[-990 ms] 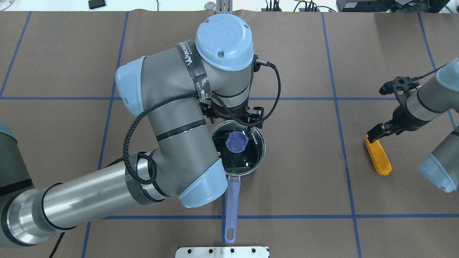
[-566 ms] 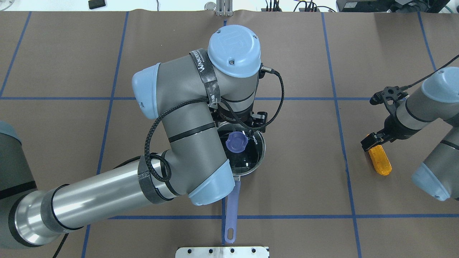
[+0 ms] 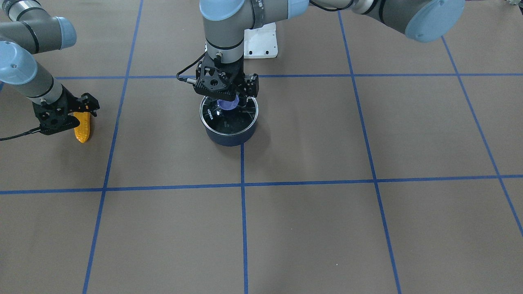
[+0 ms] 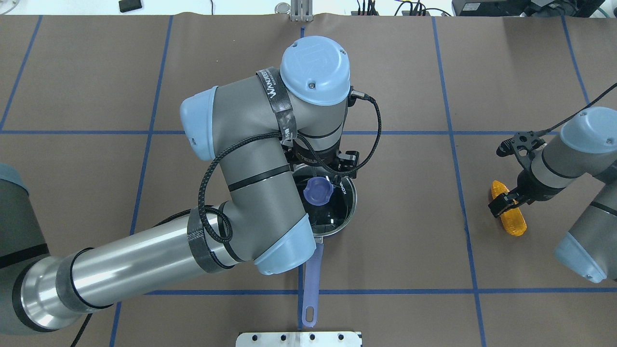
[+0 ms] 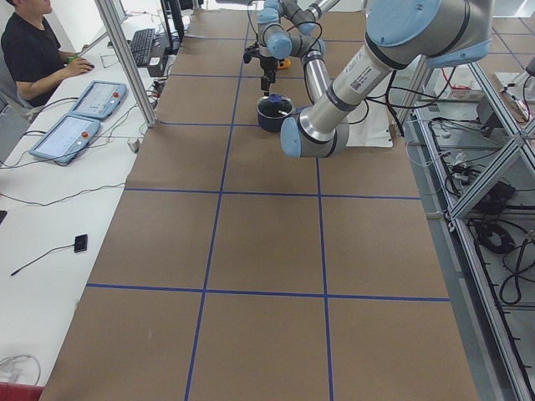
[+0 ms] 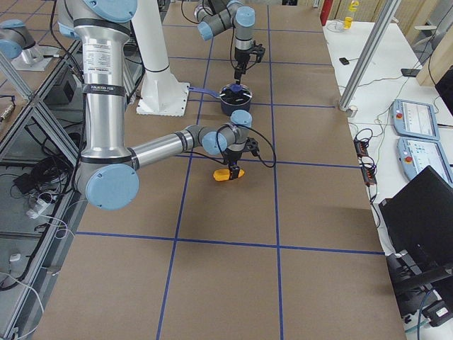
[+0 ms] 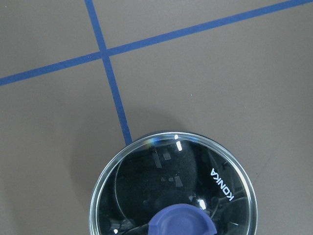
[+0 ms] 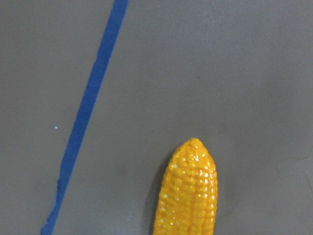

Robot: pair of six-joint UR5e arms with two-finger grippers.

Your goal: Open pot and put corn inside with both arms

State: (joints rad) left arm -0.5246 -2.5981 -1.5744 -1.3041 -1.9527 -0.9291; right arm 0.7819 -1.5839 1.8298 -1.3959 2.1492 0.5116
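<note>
The dark navy pot [image 3: 229, 138] stands mid-table with its glass lid [image 4: 344, 202] on and its purple-blue knob [image 4: 318, 191] showing. Its long handle [image 4: 312, 279] points toward the robot base. My left gripper [image 3: 228, 100] hangs just over the lid, open, with its fingers on either side of the knob. The left wrist view shows the lid [image 7: 161, 181] and the knob [image 7: 181, 223] but no fingers. The orange-yellow corn [image 4: 515, 224] lies on the table at the right. My right gripper [image 4: 503, 205] is low over its middle and open. The corn's tip shows low in the right wrist view [image 8: 190, 196].
Blue tape lines grid the brown table cover. The metal base plate [image 4: 299, 339] sits at the near edge behind the pot handle. My left arm's elbow [image 4: 284, 246] overhangs the pot's near-left side. An operator [image 5: 29, 50] sits beside control tablets [image 5: 92, 100] off the table.
My left wrist moved slightly right and settled over the lid knob. My right gripper moved from the corn's far tip to over its middle. The pot stayed still.
</note>
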